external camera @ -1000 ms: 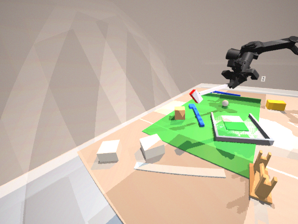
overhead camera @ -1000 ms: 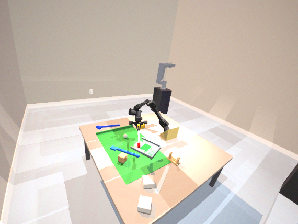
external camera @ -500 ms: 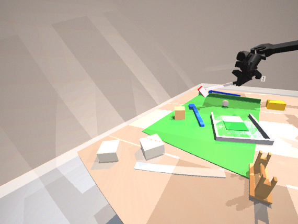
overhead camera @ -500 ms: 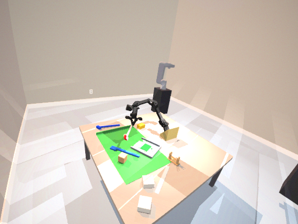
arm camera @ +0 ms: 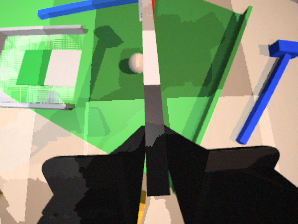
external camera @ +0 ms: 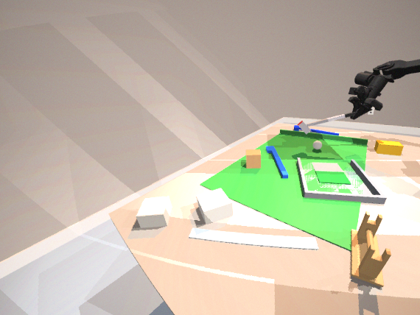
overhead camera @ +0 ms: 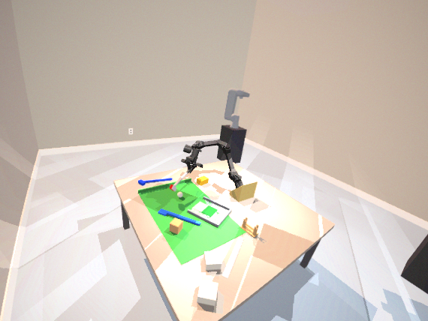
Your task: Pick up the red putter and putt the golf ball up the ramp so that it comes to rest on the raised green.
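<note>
Golf ball (overhead camera: pixel 179 194) on the mat (overhead camera: pixel 195 232) — between the putter (overhead camera: pixel 179 181) head and the raised green (overhead camera: pixel 209 211).

Matt black pincer (external camera: pixel 357 112), smooth grey-and-white putter (arm camera: pixel 151 75) shaft, flat matt green mat (external camera: pixel 265 184), pale wood-look bench (external camera: pixel 228 280), smooth white golf ball (external camera: pixel 317 145), wooden-looking rack (external camera: pixel 368 250).

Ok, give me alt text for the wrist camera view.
The black claw grips the putter by its shaft, which points away over the green mat, passing just right of the white golf ball. A blue putter lies off the mat at right.
</note>
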